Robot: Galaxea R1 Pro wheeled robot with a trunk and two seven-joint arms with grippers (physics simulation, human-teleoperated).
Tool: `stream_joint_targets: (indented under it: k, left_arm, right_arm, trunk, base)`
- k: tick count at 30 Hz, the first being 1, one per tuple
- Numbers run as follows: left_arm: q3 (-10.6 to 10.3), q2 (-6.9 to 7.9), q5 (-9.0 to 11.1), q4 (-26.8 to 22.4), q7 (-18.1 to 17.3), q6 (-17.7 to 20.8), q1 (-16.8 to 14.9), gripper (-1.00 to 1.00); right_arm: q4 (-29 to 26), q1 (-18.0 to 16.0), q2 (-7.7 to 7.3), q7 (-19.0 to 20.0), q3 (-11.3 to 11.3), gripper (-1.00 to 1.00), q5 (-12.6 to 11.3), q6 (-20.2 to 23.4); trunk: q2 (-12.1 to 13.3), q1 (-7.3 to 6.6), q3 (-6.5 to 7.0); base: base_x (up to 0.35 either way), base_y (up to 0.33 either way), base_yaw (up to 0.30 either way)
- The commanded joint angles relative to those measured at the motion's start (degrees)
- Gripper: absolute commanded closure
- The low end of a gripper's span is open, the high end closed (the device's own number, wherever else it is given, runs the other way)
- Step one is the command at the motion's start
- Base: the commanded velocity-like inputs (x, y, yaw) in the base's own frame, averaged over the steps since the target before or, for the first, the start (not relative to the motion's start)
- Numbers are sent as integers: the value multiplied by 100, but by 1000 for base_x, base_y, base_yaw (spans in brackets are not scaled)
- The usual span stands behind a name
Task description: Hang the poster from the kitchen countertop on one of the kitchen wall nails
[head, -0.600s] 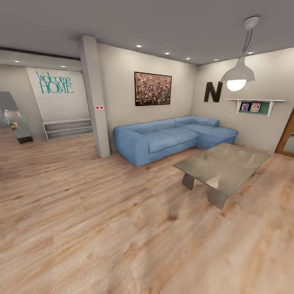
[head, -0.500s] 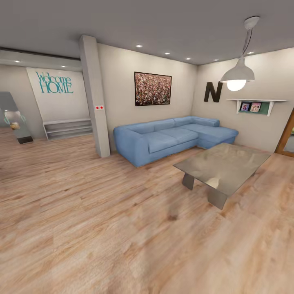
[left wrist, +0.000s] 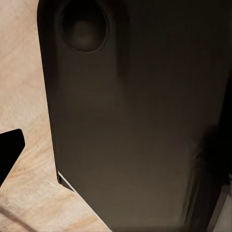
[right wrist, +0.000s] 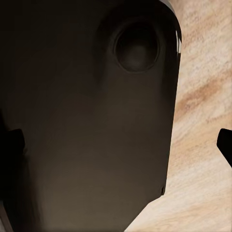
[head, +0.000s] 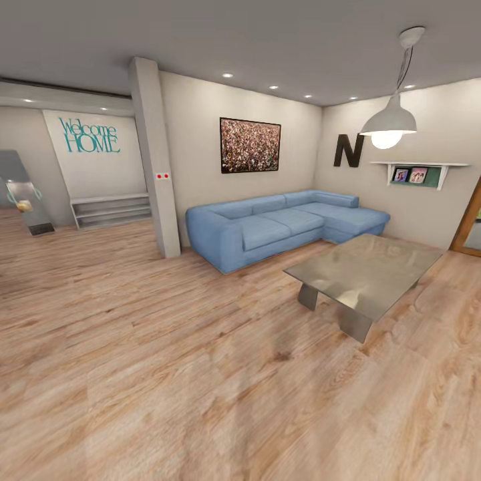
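Looking out from the head camera, I have a living room: a blue corner sofa (head: 280, 224) against the far wall, a wide speckled painting (head: 250, 145) above it, a grey glossy coffee table (head: 364, 274) on the wooden floor (head: 167, 374), and a white pendant lamp (head: 389, 122) hanging at the right. A grey pillar (head: 157, 160) stands left of the sofa, with "Welcome HOME" lettering (head: 89, 135) on the wall beyond. I see no poster, countertop or nails from here. My wrist cameras give me something else: each looks onto a dark rounded panel (left wrist: 140, 121) of the robot with floorboards beside it. Only dark finger tips (left wrist: 9, 150) at the edges show, so I cannot tell how far either gripper is spread
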Motion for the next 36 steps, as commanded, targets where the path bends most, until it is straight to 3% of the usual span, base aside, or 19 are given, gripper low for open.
stream_joint_targets:
  k: [1, 4, 8, 13, 14, 16, 19, 23, 36]
  left_arm:
    - [0, 0, 1, -11, -2, 1, 3, -100]
    - [0, 0, 1, -12, -2, 1, 3, -100]
    - [30, -77, -30, -140, 11, -34, 133, -100]
    - [39, -61, -44, -299, 14, -46, 215, -100]
    - [38, -59, -48, -3611, 15, -47, 218, -100]
    - [37, -54, -54, -3946, 17, -50, 224, -100]
    - [51, -43, -60, -4137, 14, -50, 228, -100]
    - [49, 28, -63, -4019, 15, -52, 230, -100]
    - [13, 34, -61, -3872, 16, -53, 231, -100]
  right_arm:
    - [-2, -2, 0, 3, 1, -100, 3, 1]
    - [-3, -3, -2, 4, 1, -100, 4, 2]
    - [-125, -136, -132, -27, -9, -100, -15, -102]
    - [-288, -301, -293, -38, -13, -100, -13, -262]
    - [-2390, -738, -324, -40, -14, -100, -13, -951]
    - [-2563, -760, -335, -43, -15, -100, -12, -999]
    - [-2668, -770, -362, -49, -13, -100, -12, -1028]
    - [-2718, -755, -410, -50, -1, -100, 1, -1039]
    - [-2696, -749, -373, -77, 20, -100, 7, -1065]
  trunk:
    - [-2, 0, -4]
    - [-2, 0, -4]
    - [-2, 0, -4]
    - [-2, 0, -4]
    - [-2, 0, -4]
    - [-2, 0, -4]
    - [-2, 0, -4]
    - [-2, 0, -4]
    - [-2, 0, -4]
  base:
    - [0, 0, 0]
    - [0, 0, 0]
    - [0, 0, 0]
    - [0, 0, 0]
    - [0, 0, 0]
    - [0, 0, 0]
    - [0, 0, 0]
    - [0, 0, 0]
    - [0, 0, 254]
